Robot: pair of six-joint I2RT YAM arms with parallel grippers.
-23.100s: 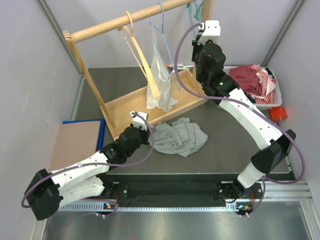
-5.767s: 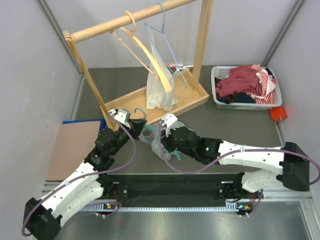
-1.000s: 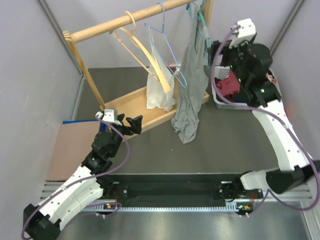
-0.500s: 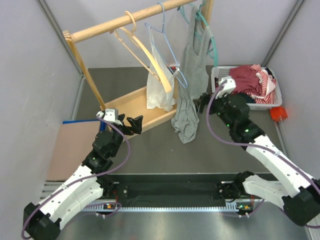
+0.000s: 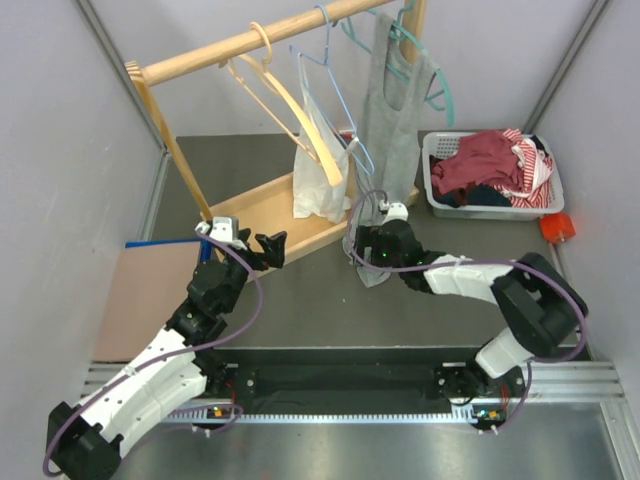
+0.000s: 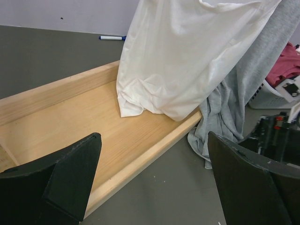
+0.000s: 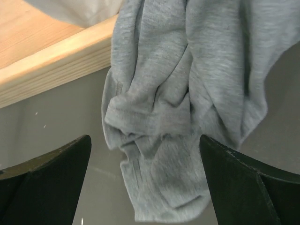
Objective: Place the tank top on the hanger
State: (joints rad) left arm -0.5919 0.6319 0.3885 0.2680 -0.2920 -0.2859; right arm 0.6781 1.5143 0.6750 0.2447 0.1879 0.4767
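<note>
Already the tank top (image 5: 388, 110) hangs lengthwise from the hanger (image 5: 443, 92) on the rail (image 5: 230, 45), its hem bunched on the table (image 5: 300, 300) straight ahead of the right gripper (image 7: 144, 137), which gapes wide and empty; the left gripper (image 6: 154, 136), equally wide and empty, sits farther off

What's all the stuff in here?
rack: one, pale wood, back of the table
tank top: one, light grey, on the hanger, hem on the table
hanger: one, teal, on the rack's rail
wooden hanger: one, pale, on the rail
wire hanger: one, light blue, on the rail
cloth garment: one, white, bottom resting in the rack
basket: one, white, right side, holding red clothes
left hand: one, black, open, by the rack
right hand: one, black, open, at the tank top's hem
</note>
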